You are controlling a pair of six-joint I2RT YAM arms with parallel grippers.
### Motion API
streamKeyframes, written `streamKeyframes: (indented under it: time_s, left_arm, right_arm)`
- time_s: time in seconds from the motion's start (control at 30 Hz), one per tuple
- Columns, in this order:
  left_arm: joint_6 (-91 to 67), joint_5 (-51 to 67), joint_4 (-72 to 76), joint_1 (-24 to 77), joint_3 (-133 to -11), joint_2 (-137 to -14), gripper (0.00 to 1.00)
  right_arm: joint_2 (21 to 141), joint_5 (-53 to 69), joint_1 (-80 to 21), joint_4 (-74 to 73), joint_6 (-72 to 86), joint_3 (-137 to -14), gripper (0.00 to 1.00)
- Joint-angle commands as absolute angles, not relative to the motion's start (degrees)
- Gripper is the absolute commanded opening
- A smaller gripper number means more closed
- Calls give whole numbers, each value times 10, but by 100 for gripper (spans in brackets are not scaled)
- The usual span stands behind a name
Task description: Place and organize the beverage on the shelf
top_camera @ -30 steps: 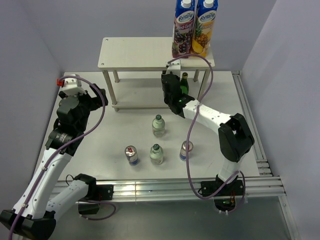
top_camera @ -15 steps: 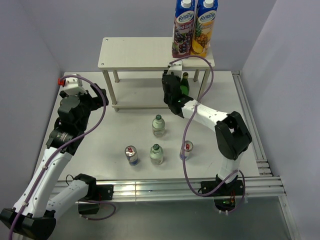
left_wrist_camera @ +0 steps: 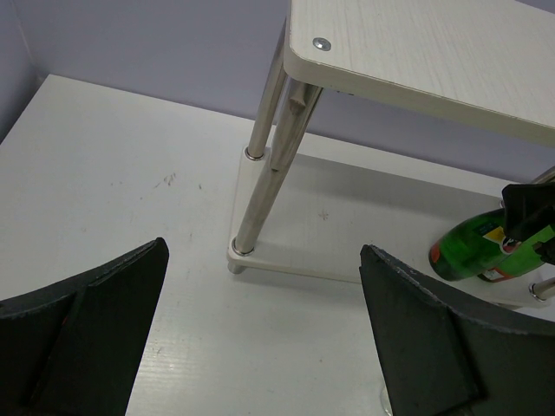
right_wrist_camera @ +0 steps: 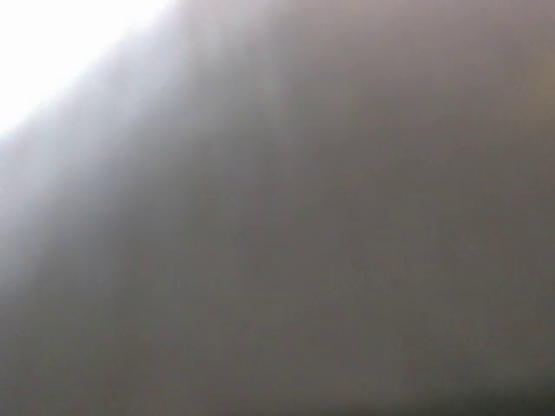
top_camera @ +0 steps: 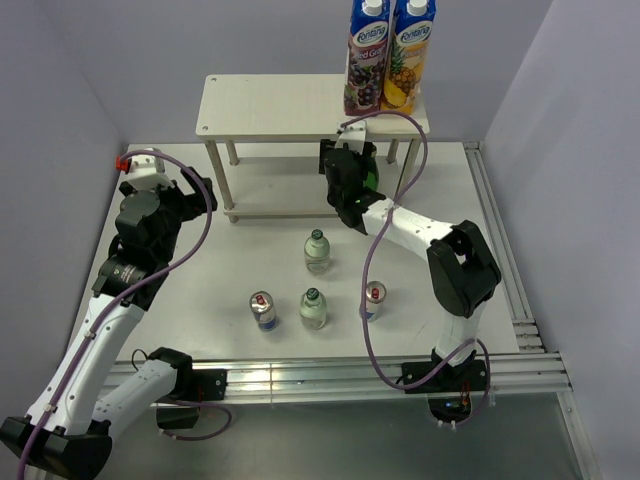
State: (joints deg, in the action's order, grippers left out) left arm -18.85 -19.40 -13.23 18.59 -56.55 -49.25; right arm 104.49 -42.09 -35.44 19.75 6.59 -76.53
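Observation:
The shelf [top_camera: 270, 105] stands at the back of the table. Two dark green bottles stand on its lower board [left_wrist_camera: 347, 230], under the right end of the top. My right gripper [top_camera: 355, 168] is opening around the left one; its jaws are hidden from above, and the right wrist view is a grey blur. In the left wrist view the bottles show with the right gripper's black finger [left_wrist_camera: 527, 208] at their top. Two clear green-capped bottles [top_camera: 317, 250] [top_camera: 313, 308] and two cans [top_camera: 263, 310] [top_camera: 372, 298] stand on the table. My left gripper [left_wrist_camera: 262, 251] is open and empty.
Two tall juice cartons [top_camera: 368, 55] [top_camera: 412, 50] stand on the right end of the shelf top. The shelf's front left leg [left_wrist_camera: 260, 173] is just ahead of my left gripper. Metal rails [top_camera: 500, 250] run along the table's right and near edges.
My right arm has pushed a little farther in under the shelf top, and its gripper now covers more of the green bottles. The left arm has not moved.

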Motion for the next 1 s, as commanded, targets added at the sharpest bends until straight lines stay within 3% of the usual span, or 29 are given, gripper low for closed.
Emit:
streamKeyframes:
  time_s: [0.0,0.17,0.5,0.7,0.8,0.9,0.93,0.97]
  left_arm:
    - [-178,-193,-120,188,-568,-487,99]
    - [-178,-195,-120,188,-568,-485,99]
    - [-177,-193,-119,188,-568,-486,99]
    - [-175,-125,-88,188,-548,-490,99]
    - [-183,-56,-68,188,-541,-497,85]
    - [-184,-26,-55,188,-533,-521,39]
    - [-198,-32,-61,187,-540,-532,1]
    - [-206,-39,-69,188,-548,-543,0]
  right_arm:
    - [1029,-428,-353,207,81,-780,75]
    - [997,-399,-359,201,85,-750,90]
    - [902,-403,-389,168,99,-684,91]
    - [787,-443,-448,142,106,-614,91]
    - [725,-449,-486,98,133,-564,91]
    - [660,-456,-528,63,152,-527,86]
    - [643,-454,-540,39,154,-516,72]
    - [625,-451,-552,26,159,-506,64]
